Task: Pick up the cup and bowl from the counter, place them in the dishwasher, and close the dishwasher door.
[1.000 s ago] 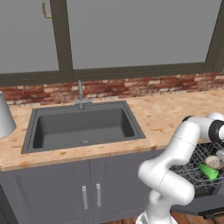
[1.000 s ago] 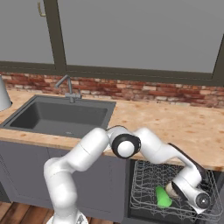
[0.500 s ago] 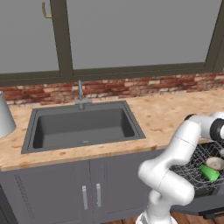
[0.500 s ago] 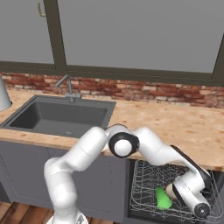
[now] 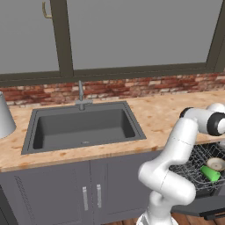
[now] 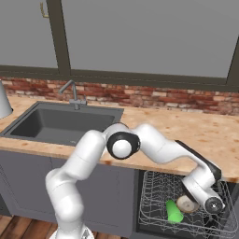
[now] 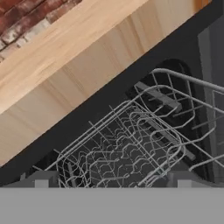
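The hand [image 7: 112,181] is released, its two fingers spread wide and holding nothing, low over the wire rack [image 6: 154,205] of the dishwasher [image 5: 210,206]. Just beside the hand the bowl [image 6: 187,204] rests in the rack, the green cup [image 6: 174,212] lying next to it. The countertop [image 6: 205,135] runs above

Arm's folded way over to the right, elbow up high, forearm angling down low. Gripper [image 7: 109,183] has its two dark fingertips [image 7: 41,179] spread wide apart, nothing between them.
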Robot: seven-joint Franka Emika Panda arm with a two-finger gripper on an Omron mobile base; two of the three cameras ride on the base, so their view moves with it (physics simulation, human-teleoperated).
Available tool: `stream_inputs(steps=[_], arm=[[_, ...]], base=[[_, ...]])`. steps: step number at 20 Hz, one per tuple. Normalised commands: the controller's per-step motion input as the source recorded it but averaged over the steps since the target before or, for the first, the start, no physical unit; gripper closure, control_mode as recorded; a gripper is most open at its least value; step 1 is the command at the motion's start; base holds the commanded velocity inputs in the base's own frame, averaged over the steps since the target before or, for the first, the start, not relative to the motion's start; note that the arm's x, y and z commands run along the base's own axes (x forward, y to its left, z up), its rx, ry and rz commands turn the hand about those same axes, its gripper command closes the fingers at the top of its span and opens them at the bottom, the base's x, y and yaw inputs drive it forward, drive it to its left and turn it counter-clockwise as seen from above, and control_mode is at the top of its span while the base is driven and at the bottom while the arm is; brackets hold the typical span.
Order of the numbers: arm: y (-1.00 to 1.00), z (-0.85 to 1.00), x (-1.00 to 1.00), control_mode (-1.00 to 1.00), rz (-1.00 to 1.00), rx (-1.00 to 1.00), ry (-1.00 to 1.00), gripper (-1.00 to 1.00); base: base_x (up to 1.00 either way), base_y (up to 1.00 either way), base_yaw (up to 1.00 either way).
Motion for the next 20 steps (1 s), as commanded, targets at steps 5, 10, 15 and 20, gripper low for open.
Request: stream_inputs(steps=[5, 10, 15, 20], arm=[[0.00, 0.00, -0.19, -1.00, 0.03, -0.20, 0.17, -1.00], [0.00, 0.15, -0.25, -1.00, 0.01, -0.05, 0.10, -1.00], [-0.01, 0.60, -0.22, -1.00, -0.03, 0.16, 0.01, -1.00], [-0.02, 0.56, -0.21, -1.00, -0.13, 0.36, 0.02, -1.00]], base=[[0.00, 0.00, 0.00], [0.00, 0.00, 0.00], [0.00, 0.00, 0.00], [0.00, 0.00, 0.00]])
